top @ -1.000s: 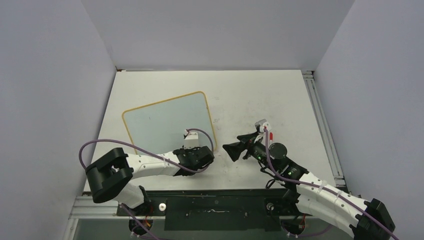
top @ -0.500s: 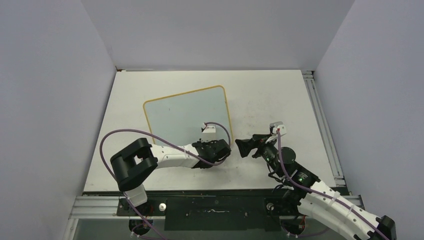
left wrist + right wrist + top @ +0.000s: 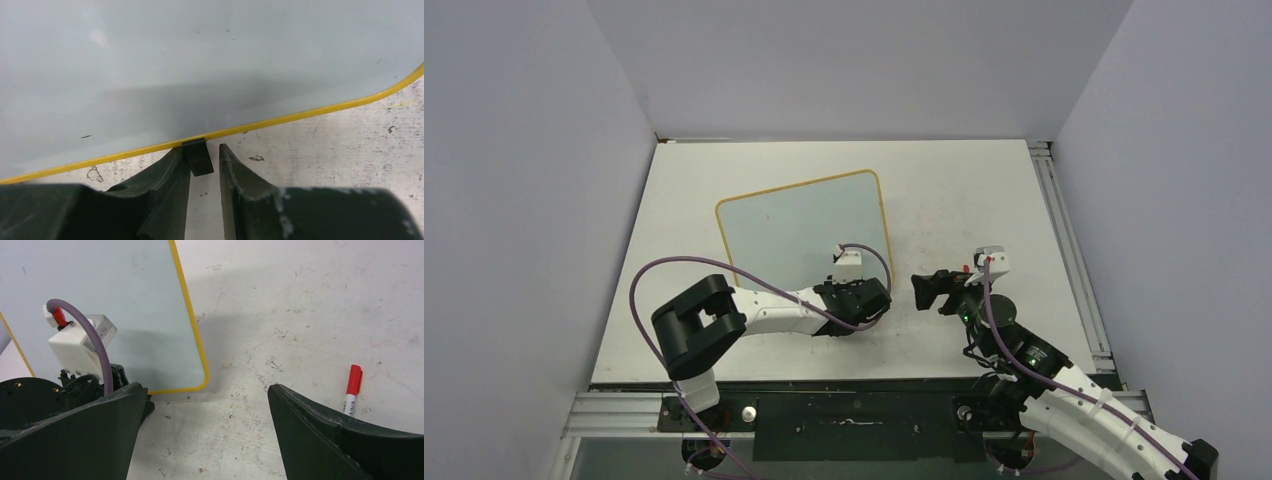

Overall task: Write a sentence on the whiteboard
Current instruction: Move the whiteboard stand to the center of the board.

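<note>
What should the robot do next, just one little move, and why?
Probably the right tool should move over the marker and close on it. The whiteboard is blank, the tool's fingers are wide open and hold nothing, and the red-capped marker lies loose on the table right beside them.

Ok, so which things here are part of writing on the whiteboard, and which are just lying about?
For the job:
- whiteboard, face blank
- red-capped marker, lying on the table
- left gripper, at the board's black clip foot
- right gripper, open beside the marker

Just there:
- metal rail along the table's right edge
</note>
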Tool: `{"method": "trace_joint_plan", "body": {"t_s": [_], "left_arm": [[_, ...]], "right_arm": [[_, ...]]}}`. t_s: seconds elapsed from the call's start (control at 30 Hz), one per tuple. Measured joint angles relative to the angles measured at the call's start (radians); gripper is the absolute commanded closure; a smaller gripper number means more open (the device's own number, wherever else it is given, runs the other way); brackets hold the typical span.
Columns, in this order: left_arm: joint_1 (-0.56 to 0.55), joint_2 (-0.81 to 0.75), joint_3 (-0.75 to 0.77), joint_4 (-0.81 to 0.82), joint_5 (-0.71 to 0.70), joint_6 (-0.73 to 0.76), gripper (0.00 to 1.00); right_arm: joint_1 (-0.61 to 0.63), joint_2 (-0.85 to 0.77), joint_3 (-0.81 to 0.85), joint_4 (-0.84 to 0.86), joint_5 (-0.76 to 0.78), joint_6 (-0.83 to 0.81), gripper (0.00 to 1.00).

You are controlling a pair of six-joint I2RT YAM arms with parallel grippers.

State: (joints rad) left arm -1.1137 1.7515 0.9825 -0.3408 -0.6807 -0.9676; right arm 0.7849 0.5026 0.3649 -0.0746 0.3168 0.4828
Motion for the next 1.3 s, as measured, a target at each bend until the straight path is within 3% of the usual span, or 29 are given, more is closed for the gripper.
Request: {"method": "trace_joint_plan", "body": {"t_s": [0.13,0.67,0.83,1.13,1.3], "left_arm": [[-0.008,0.0,0.0,0.007,-0.001,0.009,0.67],[-0.068,-0.022,-0.007,0.011,-0.007,0.005,0.6],[-0.106,-0.066,-0.013,0.012,0.017,0.0,0.51],[-0.136,-0.241,-0.063,0.016,0.044,0.02,0.16],[-0.123,-0.35,-0.064,0.017,0.07,0.127,0.13]], "right_arm": [[0.0,-0.001,0.0,-0.017,0.022,0.0,0.04],[0.0,0.011,0.007,-0.048,0.064,0.004,0.04],[0.0,0.027,0.018,-0.057,0.07,0.003,0.03],[0.0,0.029,0.055,-0.102,0.098,0.008,0.0],[0.0,0.058,0.112,-0.165,0.142,0.024,0.05]]}}
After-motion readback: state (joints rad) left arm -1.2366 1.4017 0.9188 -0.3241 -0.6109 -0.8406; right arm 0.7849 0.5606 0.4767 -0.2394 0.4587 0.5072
